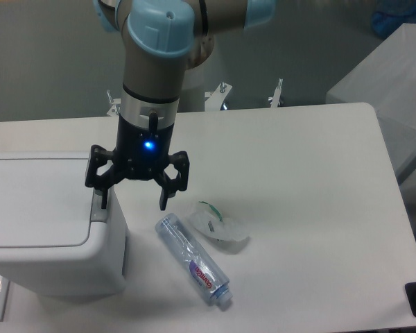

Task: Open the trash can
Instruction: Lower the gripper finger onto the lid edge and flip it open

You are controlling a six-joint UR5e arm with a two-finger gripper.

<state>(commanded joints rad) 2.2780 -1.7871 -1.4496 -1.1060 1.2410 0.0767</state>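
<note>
Nearest the desk's front edge, a clear plastic bottle (193, 261) is lying on its side, its capped end pointing toward the front edge and its base toward the middle of the desk. Just beside its far end, a crumpled clear plastic wrapper (218, 224) with green markings is resting on the white desk (312, 194).

At the desk's front left corner, the trash can (48, 225) is standing upright with its flat rectangular lid lying closed. The grey push tab (97, 211) is sitting on the right rim of the can, facing the middle of the desk.

The gripper (133, 202) is hanging above the right rim of the trash can, pointing down at a slant. Its black fingers (164, 196) are standing spread wide apart and holding nothing. The left-hand finger in the picture is reaching down over the grey push tab at the lid's right edge; whether it is touching the tab cannot be told. The other finger is hanging over bare desk between the can and the bottle. A blue light is glowing on the gripper's black body.

Above the gripper, the arm's wrist is rising as a grey and silver column, topped by a light-blue joint cap (159, 28) at the top of the picture, over the desk's far edge.
</note>
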